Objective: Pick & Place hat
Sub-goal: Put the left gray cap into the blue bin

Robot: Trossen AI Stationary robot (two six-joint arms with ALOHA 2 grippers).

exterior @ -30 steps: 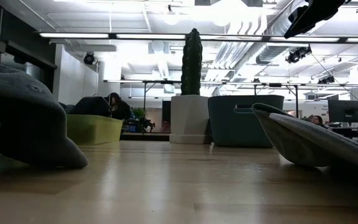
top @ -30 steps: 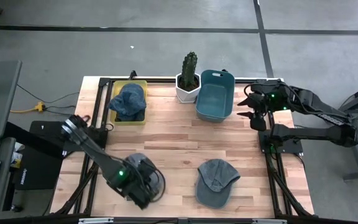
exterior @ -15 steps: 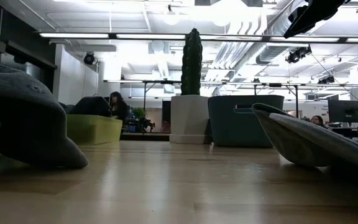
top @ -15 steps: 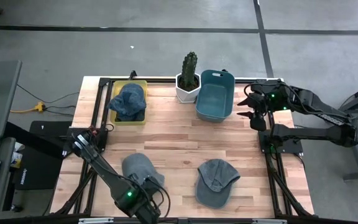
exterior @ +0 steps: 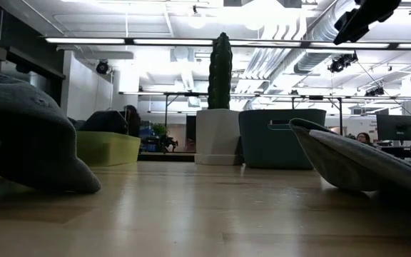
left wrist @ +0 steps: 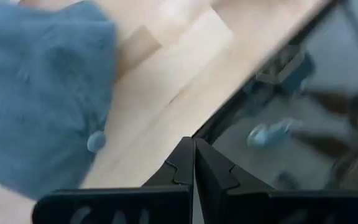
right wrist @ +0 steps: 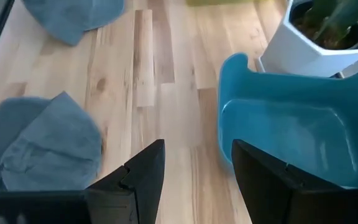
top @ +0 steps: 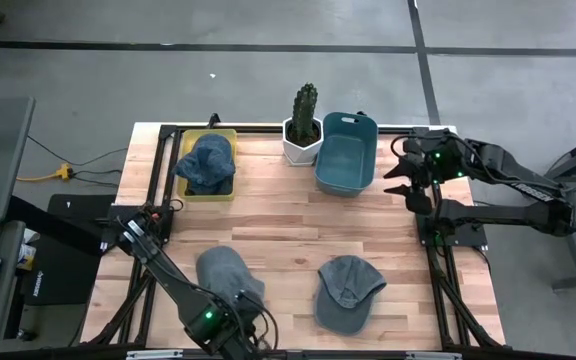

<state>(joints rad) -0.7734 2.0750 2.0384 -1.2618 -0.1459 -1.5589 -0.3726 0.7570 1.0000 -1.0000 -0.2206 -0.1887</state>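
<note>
Three grey-blue hats show. One hat (top: 226,272) lies crown up on the table's near left and shows again in the left wrist view (left wrist: 36,93). A second hat (top: 348,291) lies near the middle right. The third hat (top: 206,160) sits in a yellow bin (top: 230,136) at the far left. My left gripper (top: 238,338) is shut and hangs over the table's near edge, just past the first hat and touching nothing. My right gripper (right wrist: 194,163) is open and raised at the far right, beside the blue bin (right wrist: 291,130).
A potted cactus (top: 305,122) stands at the far edge between the yellow bin and the blue bin (top: 346,152). Black frame rails (top: 438,265) run along the table's sides. Bare wood lies between the two near hats and the bins.
My left gripper, shut throughout, has moved from over the near-left hat toward the table's near edge, so more of the hat now shows. The hat has not shifted.
</note>
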